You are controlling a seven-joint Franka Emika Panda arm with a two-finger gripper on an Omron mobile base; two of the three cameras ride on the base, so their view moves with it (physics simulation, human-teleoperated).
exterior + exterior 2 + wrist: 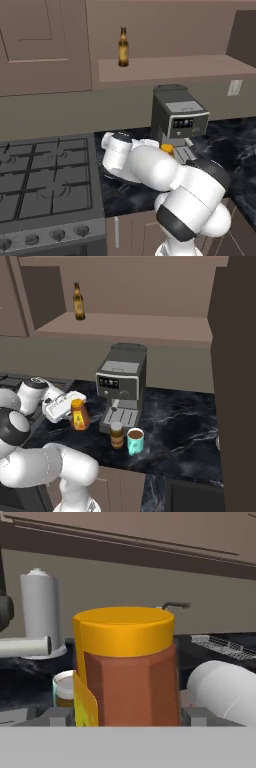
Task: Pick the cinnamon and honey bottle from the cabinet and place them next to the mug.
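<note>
The amber honey bottle (pixel 79 416) with its orange cap (pixel 167 148) stands upright, low over the dark counter, left of the coffee machine. My gripper (pixel 76 407) is shut on it from the left. In the hand view the honey bottle (pixel 127 672) sits between the two fingertips (pixel 60 716), its yellow label at the lower left. The brown cinnamon jar (pixel 116 435) stands on the counter in front of the machine, touching or nearly touching the teal mug (pixel 135 440) of dark liquid on its right. The cabinet shelf (pixel 130 326) runs above.
A grey coffee machine (pixel 122 383) stands at the back of the counter. A slender dark brown bottle (pixel 123 47) is on the cabinet shelf. The gas stove (pixel 45 180) lies to the left. A white paper towel roll (pixel 40 609) stands far off in the hand view.
</note>
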